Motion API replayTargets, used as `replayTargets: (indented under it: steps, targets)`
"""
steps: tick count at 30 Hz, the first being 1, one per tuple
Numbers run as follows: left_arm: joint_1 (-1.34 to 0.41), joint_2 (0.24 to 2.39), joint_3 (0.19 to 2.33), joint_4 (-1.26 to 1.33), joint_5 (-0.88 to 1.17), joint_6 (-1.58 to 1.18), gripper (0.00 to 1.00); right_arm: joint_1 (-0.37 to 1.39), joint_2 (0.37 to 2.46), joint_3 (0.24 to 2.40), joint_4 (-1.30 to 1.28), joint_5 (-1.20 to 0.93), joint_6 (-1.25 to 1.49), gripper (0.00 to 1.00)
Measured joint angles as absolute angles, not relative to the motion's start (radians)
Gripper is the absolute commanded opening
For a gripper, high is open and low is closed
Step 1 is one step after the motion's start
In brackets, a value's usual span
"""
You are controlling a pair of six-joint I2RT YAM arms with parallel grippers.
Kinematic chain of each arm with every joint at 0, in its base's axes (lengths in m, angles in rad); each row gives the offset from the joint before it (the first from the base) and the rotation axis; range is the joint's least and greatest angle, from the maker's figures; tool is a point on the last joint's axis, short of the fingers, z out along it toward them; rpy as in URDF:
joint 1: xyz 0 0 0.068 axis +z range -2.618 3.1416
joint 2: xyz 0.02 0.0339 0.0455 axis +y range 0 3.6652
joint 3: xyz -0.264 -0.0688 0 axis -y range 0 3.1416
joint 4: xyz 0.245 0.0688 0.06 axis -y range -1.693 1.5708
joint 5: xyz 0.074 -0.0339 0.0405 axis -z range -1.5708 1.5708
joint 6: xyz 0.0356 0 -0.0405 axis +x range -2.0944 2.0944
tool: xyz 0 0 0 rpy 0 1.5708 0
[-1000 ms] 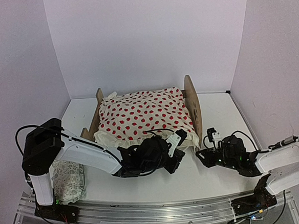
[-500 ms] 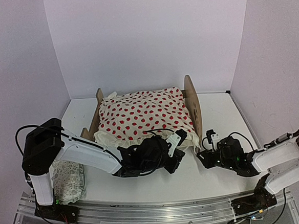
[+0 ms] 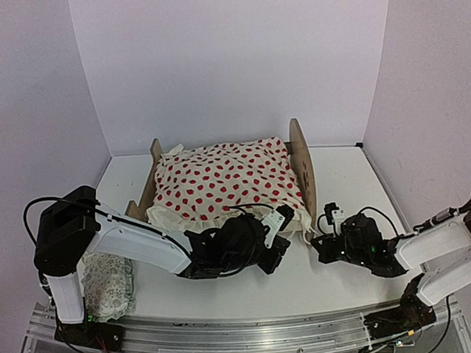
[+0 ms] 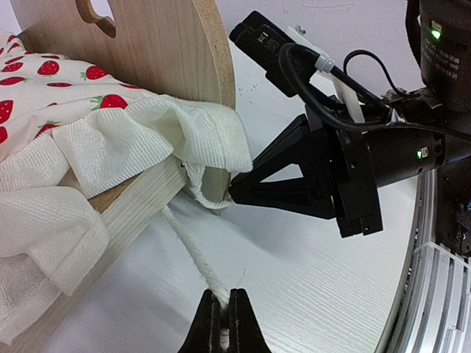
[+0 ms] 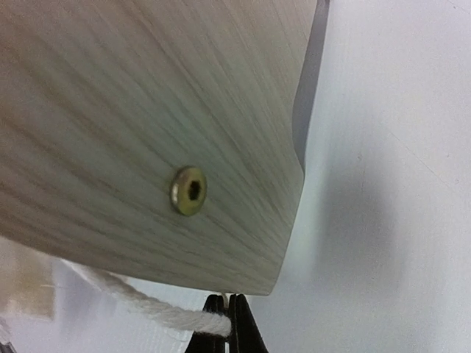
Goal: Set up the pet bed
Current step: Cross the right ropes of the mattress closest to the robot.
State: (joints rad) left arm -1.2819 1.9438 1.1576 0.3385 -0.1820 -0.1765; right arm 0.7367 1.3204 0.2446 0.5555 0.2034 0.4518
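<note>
The pet bed (image 3: 304, 168) sits at the back of the white table (image 3: 341, 177), about in the middle. Its tall round headboard (image 4: 169, 44) is at the right end and the low board is at the left end. The headboard has a paw-shaped hole (image 4: 96, 9) near the top. A small gold screw (image 5: 188, 191) sits in the wood low down on its outer side.

A cream blanket (image 3: 224, 181) with little red strawberries lies over the whole bed. Its frilly edge hangs over the front side of the bed and around the headboard's bottom corner.

A white string (image 4: 188, 246) comes out from under that frilly edge, by the bed's wooden side rail. The left pincer (image 4: 227, 309) is held above the table in front of the bed, and its two fingers are pressed together on this string. The right pincer (image 5: 227, 305) is just beside the headboard's bottom front corner. Its fingers are pressed together too, with a bit of white string pinched between them. I cannot tell if it is one string or two. The two pincers are near each other.

A small pale pillow (image 3: 107, 282) with a pattern lies far off at the front left, by the left arm's base.
</note>
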Motion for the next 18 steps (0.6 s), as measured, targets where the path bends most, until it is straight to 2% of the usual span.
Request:
replayTargets:
  steps: [4,10,18]
  targets:
    - [-1.282,1.944,1.158,0.339,-0.184,-0.162,0.0,0.737,1.217,0.299,0.405,0.159,0.5,0.0]
    - [-1.282,1.944,1.158,0.339,-0.189,-0.144,0.0,0.737,1.089,0.531,-0.059,0.055,0.546,0.0]
    - [-1.282,1.944,1.18,0.342,-0.211,-0.127,0.0,0.736,1.1,0.751,-0.579,-0.114,0.608,0.0]
